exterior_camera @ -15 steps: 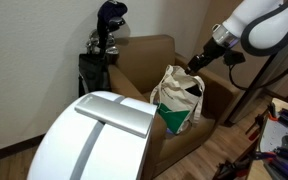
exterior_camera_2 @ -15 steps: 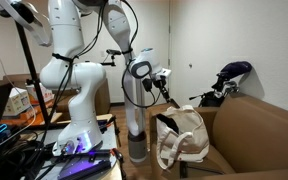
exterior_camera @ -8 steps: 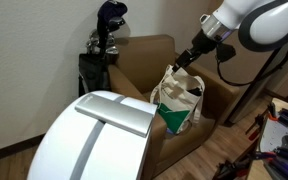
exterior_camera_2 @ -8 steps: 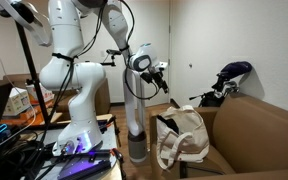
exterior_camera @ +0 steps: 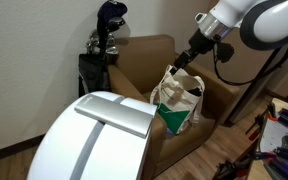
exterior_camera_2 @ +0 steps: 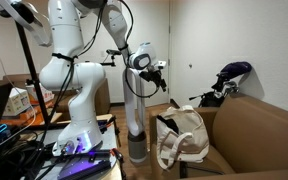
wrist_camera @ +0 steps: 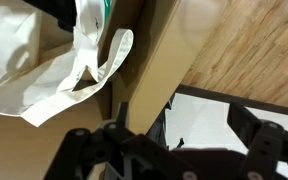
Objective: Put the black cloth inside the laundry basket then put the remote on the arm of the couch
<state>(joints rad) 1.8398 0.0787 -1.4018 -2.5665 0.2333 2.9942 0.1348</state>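
**Entry: End Effector Over the Laundry Basket, Cloth Deposit**

- **End effector** [exterior_camera: 183, 62]: on the Panda arm, poised just above the basket's mouth and angled down toward it. In the wrist view its fingers [wrist_camera: 79, 140] stand wide apart with nothing clamped between them, so the jaws are spread and empty.
- **Laundry basket** [exterior_camera: 177, 103]: cream fabric tote with a green lower part. It sits on the seat of the tan armchair, against the arm of the couch [exterior_camera: 220, 96]. Its loop handle [wrist_camera: 111, 55] hangs loose beside the arm's side panel.
- **Black cloth** [exterior_camera: 191, 88]: a dark patch inside the basket mouth, just below and beside the end effector and not touching it. It is too small to confirm as fabric, but it is probably the cloth, already in.
- **Remote**: not visible in any view.
- **Handling note (judgement)**: the step in hand looks like clearing the basket. Lift straight up so the fingers miss the floppy rim and handles, which could snag and tip the soft bag. Keep the jaws spread until clear. Find the remote before moving sideways. The broad, flat couch arm beside the basket looks like an easy place to set it.
- **Also present**: golf bag [exterior_camera: 104, 45] behind the chair and a white domed shape [exterior_camera: 99, 130] in the foreground.
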